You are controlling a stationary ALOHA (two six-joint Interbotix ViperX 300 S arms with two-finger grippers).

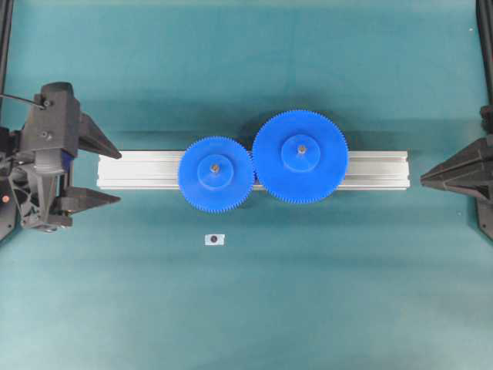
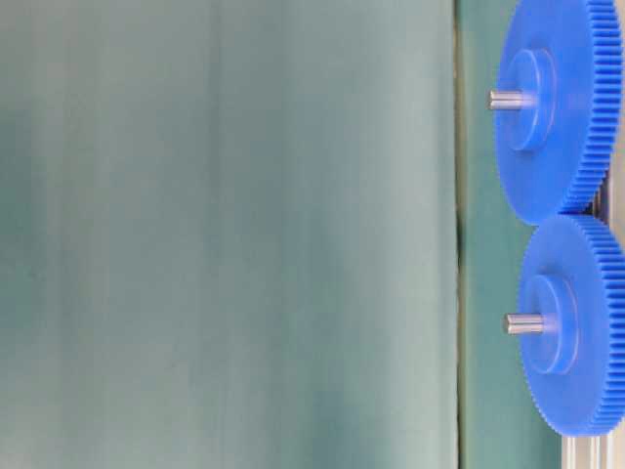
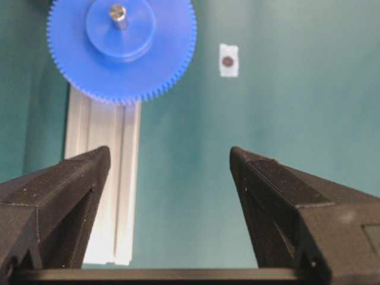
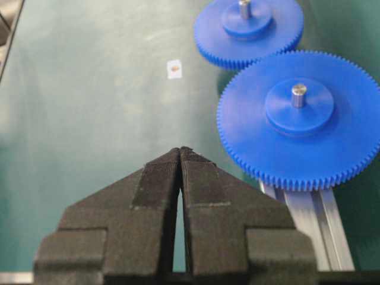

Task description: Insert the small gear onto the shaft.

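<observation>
Gears sit meshed on a silver aluminium rail [image 1: 377,169] lying across the middle of a teal-green mat [image 1: 246,308]. Seen from overhead, the small gear [image 1: 216,174] rests on the rail left of the larger gear [image 1: 300,156], their teeth touching, and it is already seated on the shaft [image 1: 215,165], whose grey tip pokes up through the raised hub. A second pin stands through the larger gear's hub. On the mat just below the small gear, apart from the rail, lies a small white tag [image 1: 214,240] with a dark dot in its middle.

Off the rail's left end the left gripper [image 1: 104,174] stands released, its black jaws spread wide with only mat and rail between them. Off the rail's right end the right gripper [image 1: 424,179] is clenched, jaws pressed together on nothing, as its wrist view shows.

The mat covers all the visible surface; dark frame posts [image 1: 6,46] edge the upper corners.
</observation>
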